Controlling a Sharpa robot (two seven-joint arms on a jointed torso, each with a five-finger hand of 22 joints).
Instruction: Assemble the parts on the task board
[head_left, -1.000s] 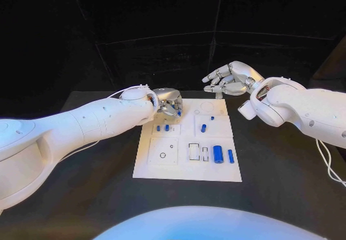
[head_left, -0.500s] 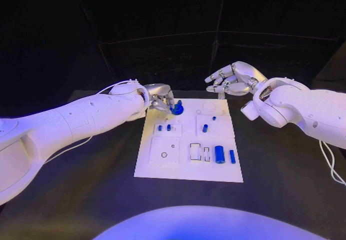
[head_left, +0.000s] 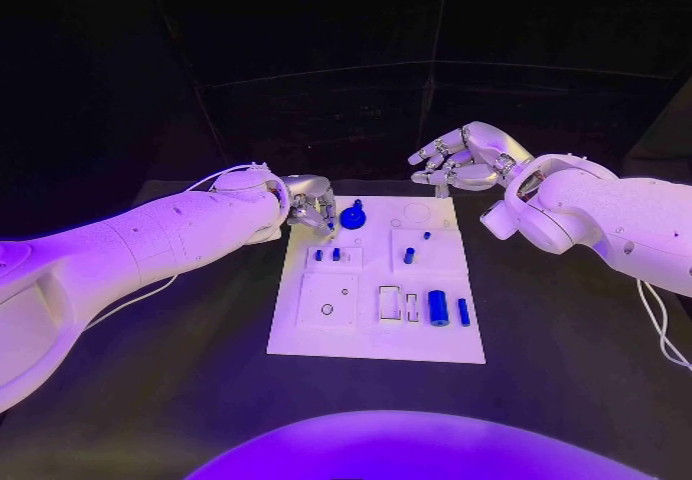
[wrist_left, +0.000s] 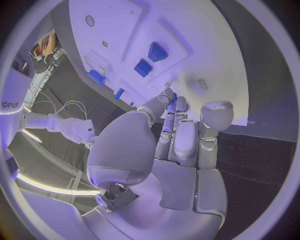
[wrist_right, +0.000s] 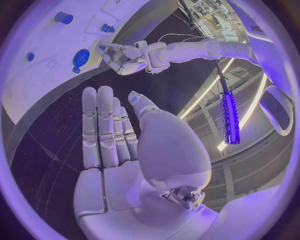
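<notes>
White task board (head_left: 378, 335), blue parts (head_left: 437, 307)

One white rectangular task board (head_left: 372, 342) lies on one black counter (head_left: 577, 380). On the board the head view shows seven blue parts: one round blue disc with a small knob (head_left: 353, 217) at the far end, two short blue pegs standing side by side (head_left: 327, 254), one small blue peg (head_left: 426, 237) and one slightly longer blue piece (head_left: 408, 255) in the middle square, and, nearer the robot, one thick blue cylinder (head_left: 437, 307) with one slim blue bar (head_left: 463, 311) beside it. Two silver many-fingered hands are in view, one left hand (head_left: 309, 203) and one right hand (head_left: 462, 160), each on a white arm.
</notes>
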